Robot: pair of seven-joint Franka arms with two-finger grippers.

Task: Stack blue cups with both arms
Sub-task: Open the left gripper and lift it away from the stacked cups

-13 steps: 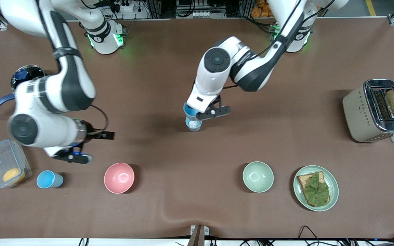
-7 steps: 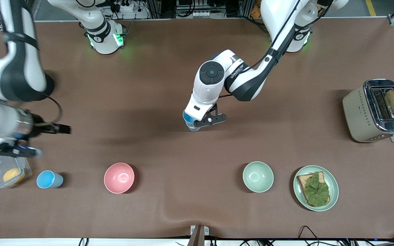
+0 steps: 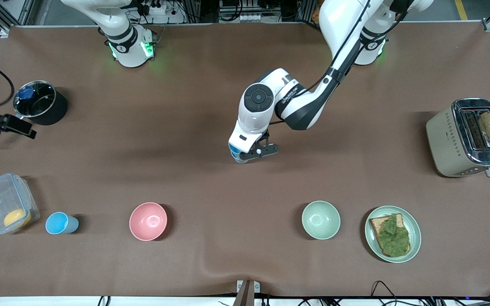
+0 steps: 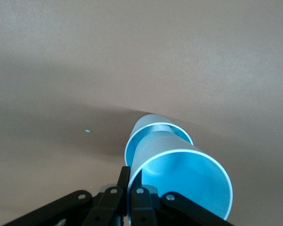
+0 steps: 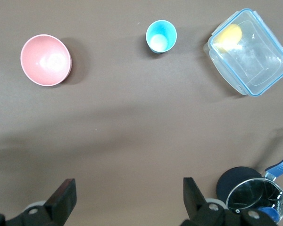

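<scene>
The left gripper (image 3: 245, 154) is low over the middle of the brown worktop (image 3: 211, 178), its fingers closed on the rim of a small light-blue plastic tumbler (image 4: 181, 181). In the left wrist view that held tumbler is pushed part-way into a second light-blue tumbler (image 4: 151, 123) standing on the worktop, so the two blue cups are nested; in the front view only a sliver of blue shows under the wrist.

A third light-blue plastic tumbler (image 3: 61, 223) stands upright near the front edge of the worktop toward the right arm's end, between a clear lidded plastic box with a blue rim (image 3: 4, 202) holding something yellow and a pink round bowl (image 3: 148, 221).

The right gripper (image 5: 127, 200) is up in the air with its fingers spread wide, over the edge of the worktop at the right arm's end, beside a black saucepan with a blue handle (image 3: 38, 104).

Toward the left arm's end, along the front edge, sit a pale green round bowl (image 3: 320, 219) and a green plate (image 3: 372, 244) carrying a slice of bread with lettuce. A beige and chrome toaster (image 3: 453, 140) with a slice of bread in it stands by the edge at the left arm's end.
</scene>
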